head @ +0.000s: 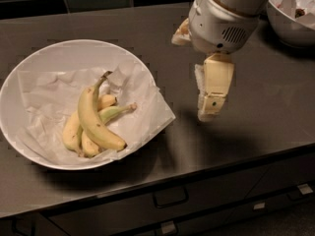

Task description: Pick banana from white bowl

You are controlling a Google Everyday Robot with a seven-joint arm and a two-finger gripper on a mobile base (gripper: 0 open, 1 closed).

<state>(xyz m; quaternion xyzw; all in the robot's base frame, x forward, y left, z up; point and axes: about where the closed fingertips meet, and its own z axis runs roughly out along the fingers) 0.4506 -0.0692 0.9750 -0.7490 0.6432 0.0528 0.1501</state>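
The banana (92, 118) is the longest, most curved yellow one, with a dark greenish stem pointing up. It lies on top of shorter, paler bananas (74, 132) on crumpled white paper. They sit in the large shallow white bowl (74, 45) at the left of the dark counter. My gripper (210, 100) hangs from the white arm above the counter. It is to the right of the bowl, apart from it, and holds nothing that I can see.
A smaller, deeper white bowl (293, 21) with things in it stands at the back right corner. The paper's corner (162, 114) sticks out over the bowl's right rim. The counter's front edge (197, 173) runs above drawers with handles.
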